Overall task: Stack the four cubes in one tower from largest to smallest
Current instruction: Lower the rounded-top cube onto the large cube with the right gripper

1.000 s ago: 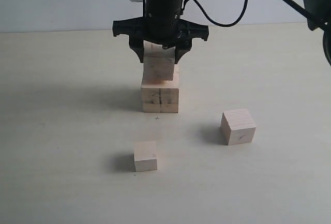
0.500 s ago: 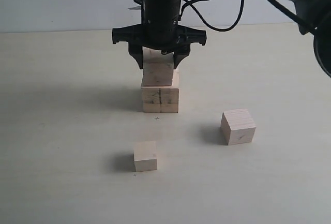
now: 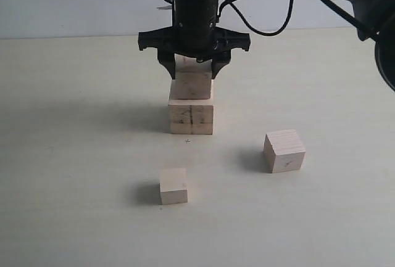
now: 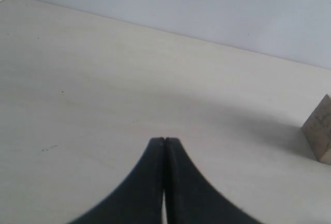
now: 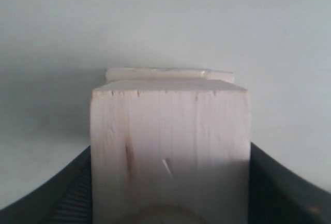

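**Pale tabletop: two cubes stacked, right hand clamped on the upper one**

A pale tabletop [image 3: 74, 187] runs back to a plain white wall [image 3: 74, 2]. The right hand [image 3: 192, 73] hangs fingers-down over it, gripping the second-largest cube [image 3: 192, 86] by two opposite sides. That cube sits flat on the largest cube [image 3: 191, 118], directly below the hand; a dark line marks the largest cube's front face. The third cube [image 3: 284, 150] and the smallest cube [image 3: 173, 186] lie loose, well apart from the hand and from each other, nearer the exterior camera. The left hand [image 4: 164, 140] is closed, fingers pressed together, holding nothing.
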`<state>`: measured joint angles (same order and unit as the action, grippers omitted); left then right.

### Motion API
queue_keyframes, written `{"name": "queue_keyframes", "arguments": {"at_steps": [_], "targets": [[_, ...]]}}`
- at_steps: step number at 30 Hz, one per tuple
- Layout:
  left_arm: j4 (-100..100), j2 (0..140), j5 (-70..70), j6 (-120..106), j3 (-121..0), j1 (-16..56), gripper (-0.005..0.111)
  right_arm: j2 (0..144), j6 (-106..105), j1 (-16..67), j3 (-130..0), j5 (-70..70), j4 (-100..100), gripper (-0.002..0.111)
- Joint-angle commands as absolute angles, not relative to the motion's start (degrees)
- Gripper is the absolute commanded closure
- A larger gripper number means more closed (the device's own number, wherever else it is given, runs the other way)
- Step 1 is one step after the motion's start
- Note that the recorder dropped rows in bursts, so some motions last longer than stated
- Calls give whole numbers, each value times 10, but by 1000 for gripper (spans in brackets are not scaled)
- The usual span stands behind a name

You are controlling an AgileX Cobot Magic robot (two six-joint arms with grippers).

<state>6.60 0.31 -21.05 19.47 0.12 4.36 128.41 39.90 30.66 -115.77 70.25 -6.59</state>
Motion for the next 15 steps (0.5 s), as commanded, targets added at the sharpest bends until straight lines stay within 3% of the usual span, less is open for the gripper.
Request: {"name": "queue_keyframes", "arguments": {"at_steps": [1,15], "targets": [[67,0,-204,198,0,47,107,1281,407,306,-1157,700,-69,56],[67,0,-204,198,0,47,107,1281,432,320,-1157,700,-66,56]]}}
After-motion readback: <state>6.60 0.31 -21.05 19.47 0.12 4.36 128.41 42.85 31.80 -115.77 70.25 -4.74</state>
